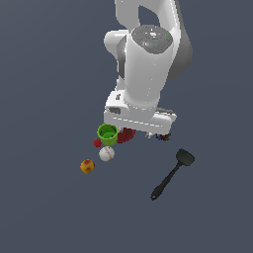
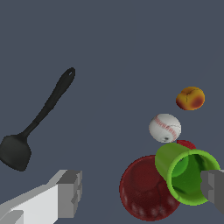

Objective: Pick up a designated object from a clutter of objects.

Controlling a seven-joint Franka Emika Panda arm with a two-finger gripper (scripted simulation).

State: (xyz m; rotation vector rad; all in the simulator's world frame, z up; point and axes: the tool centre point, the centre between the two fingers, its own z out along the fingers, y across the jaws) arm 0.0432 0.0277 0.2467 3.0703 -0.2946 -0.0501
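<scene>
The black spatula [image 1: 171, 175] lies flat on the floor at the exterior view's right, blade [image 1: 185, 157] farther from the camera, thin handle nearer. In the wrist view the spatula [image 2: 41, 111] lies off to one side of my gripper [image 2: 142, 191]. The gripper is open, with its fingers [image 2: 70, 192] wide apart and nothing held. It hovers over the dark red bowl [image 2: 142, 190] and green cup [image 2: 188, 175]. My hand [image 1: 141, 117] sits above the clutter and apart from the spatula.
A green cup [image 1: 107, 134] stands beside the partly hidden red bowl [image 1: 126, 135]. Near them are a small red item [image 1: 97, 143], a white baseball [image 1: 106, 153] and a yellow-red fruit [image 1: 87, 166]. A small dark toy [image 1: 163, 137] peeks out under the hand.
</scene>
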